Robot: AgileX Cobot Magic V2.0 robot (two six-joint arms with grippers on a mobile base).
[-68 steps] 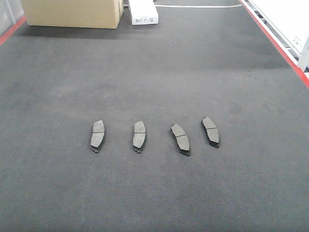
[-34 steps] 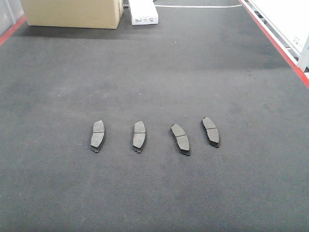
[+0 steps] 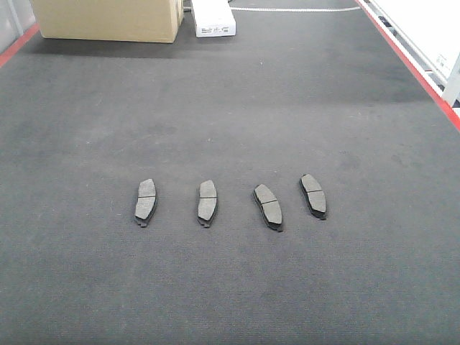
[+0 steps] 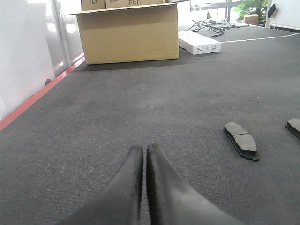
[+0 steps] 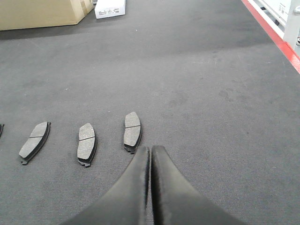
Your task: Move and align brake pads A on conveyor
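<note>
Four brake pads (image 3: 207,200) lie in a rough row on the conveyor (image 3: 287,93) — both the left gripper (image 4: 144,152) and the right gripper (image 5: 150,152) look closed, seemingly empty.

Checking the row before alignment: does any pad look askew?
Yes. Of the four brake pads on the conveyor, the two on the right tilt top-leftward, while the two on the left stand nearly straight. No damage shows.

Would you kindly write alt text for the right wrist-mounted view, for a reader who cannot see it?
The right gripper, fingers closed together, sits just above the dark grey conveyor, its tips close to the nearest of three fully visible brake pads lying in a row to the left. A cardboard box and a white box stand at the far end.
</note>
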